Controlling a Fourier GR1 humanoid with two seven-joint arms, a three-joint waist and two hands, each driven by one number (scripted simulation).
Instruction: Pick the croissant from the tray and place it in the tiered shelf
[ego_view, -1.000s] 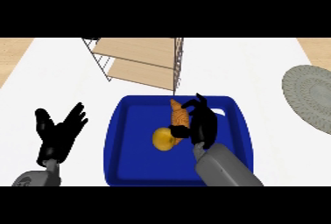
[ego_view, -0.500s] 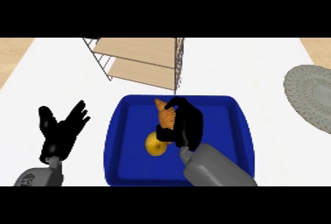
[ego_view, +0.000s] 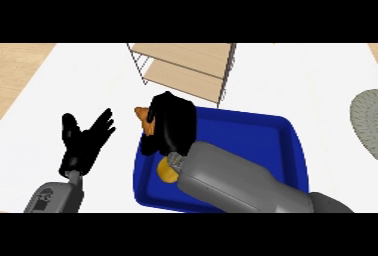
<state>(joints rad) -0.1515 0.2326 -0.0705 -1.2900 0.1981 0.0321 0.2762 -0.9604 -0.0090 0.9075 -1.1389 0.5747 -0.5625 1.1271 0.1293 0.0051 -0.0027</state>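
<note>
My right hand (ego_view: 171, 125) is curled round the orange-brown croissant (ego_view: 143, 119), whose tip pokes out at the hand's left side, above the left rim of the blue tray (ego_view: 284, 145). The wire tiered shelf (ego_view: 188, 67) with wooden boards stands just beyond the tray, up and slightly right of the hand. A yellow-orange item (ego_view: 167, 171) still lies in the tray, partly hidden under my right forearm. My left hand (ego_view: 83, 141) rests open with fingers up on the white counter left of the tray.
A grey round plate (ego_view: 366, 122) shows at the right edge. Wooden floor strips border the white counter at the far left and top right.
My right hand has closed on the croissant and carried it left and toward the shelf, off the tray's middle. The left hand has barely moved.
</note>
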